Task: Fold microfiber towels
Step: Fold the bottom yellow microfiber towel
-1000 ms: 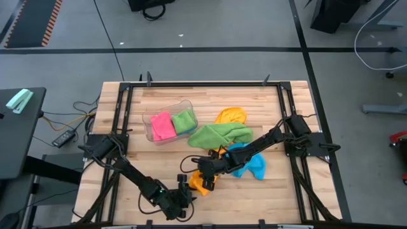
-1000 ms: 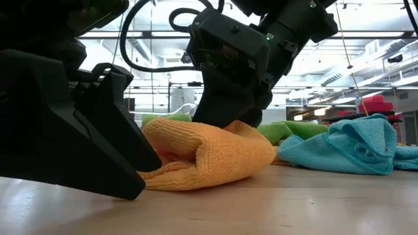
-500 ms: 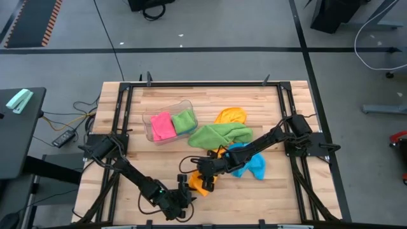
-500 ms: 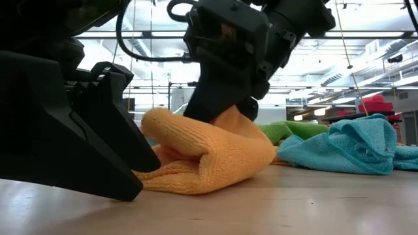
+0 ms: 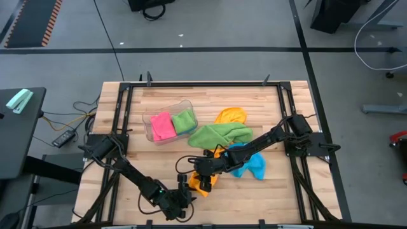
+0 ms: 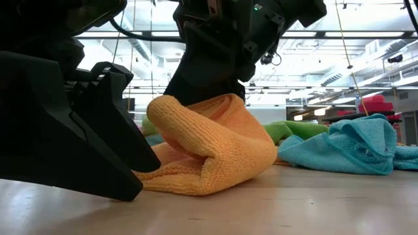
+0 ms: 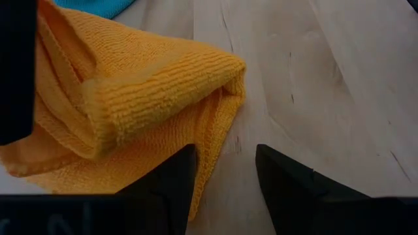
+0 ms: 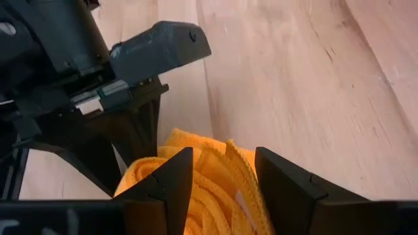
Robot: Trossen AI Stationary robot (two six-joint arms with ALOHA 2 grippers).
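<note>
An orange towel (image 5: 198, 184) lies bunched near the table's front middle; it also shows in the low view (image 6: 215, 153). My right gripper (image 5: 202, 172) stands over it and is shut on its raised top. My left gripper (image 5: 185, 189) is open, low on the table at the towel's left near side. The bare table shows between its fingers (image 7: 225, 176). A green towel (image 5: 219, 135), a blue towel (image 5: 249, 164) and a second orange towel (image 5: 230, 116) lie loose farther back. My right gripper pinches a bunched fold of the orange towel (image 8: 212, 179) between its two fingers, several layers, coming from above. The held part (image 6: 209, 104) is raised, and the towel's lower layers (image 6: 189, 179) rest on the table. My left gripper has one finger (image 7: 173, 179) at the towel's lower edge (image 7: 206, 153); I cannot tell whether it touches.
A clear tub (image 5: 152, 132) at the back left holds a folded pink towel (image 5: 162, 125) and a folded green one (image 5: 184, 120). A dark frame (image 5: 203, 83) runs round the table. Bare wood lies along the front right.
My right gripper has gone up and a little toward the table's left, staying shut on the orange towel. The towel's held fold has risen into a hump, while its lower layers have stayed on the table.
</note>
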